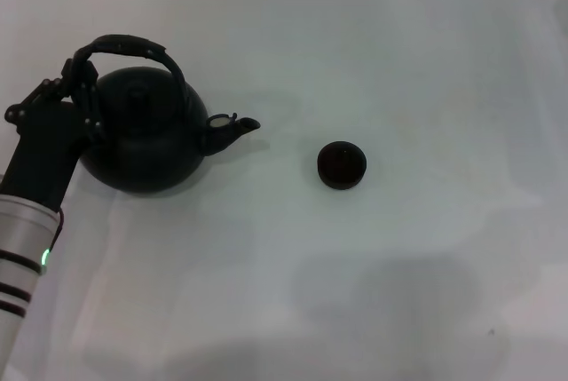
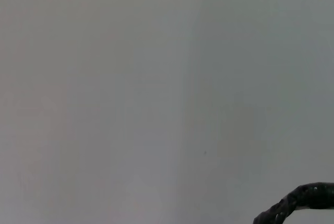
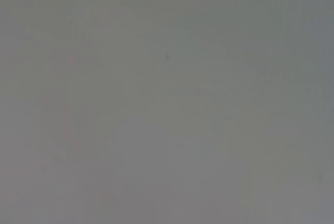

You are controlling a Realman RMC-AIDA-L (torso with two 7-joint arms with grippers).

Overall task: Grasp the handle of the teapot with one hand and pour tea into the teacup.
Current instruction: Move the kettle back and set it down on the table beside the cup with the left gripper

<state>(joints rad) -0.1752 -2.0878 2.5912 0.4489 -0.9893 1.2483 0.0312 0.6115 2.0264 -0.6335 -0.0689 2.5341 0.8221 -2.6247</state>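
Black matte teapot (image 1: 146, 137) standing upright on the white tabletop (image 1: 399, 61), toward the left edge, with its short curved spout (image 1: 232, 128) directed at the teacup (image 1: 342, 165). The teacup, a small round dark handleless cup, stands near the middle of the tabletop, well apart from the teapot and clear of the spout. The handle (image 1: 133, 48), a dark arched hoop with a thicker rough-wrapped middle section, rises over the lid and its small knob (image 1: 140, 90). The left end effector (image 1: 78, 79) sits at the end of the handle on the side away from the spout, its dark fingers against the hoop where it meets the body of the pot; they are closed on the handle. The left arm enters from the near left corner, its silver forearm bearing a green light (image 1: 43, 259). The left wrist view shows bare tabletop and a short length of the rough-textured handle (image 2: 297, 203) only. The right end effector is out of sight in all views; the right wrist view shows only a plain grey surface.
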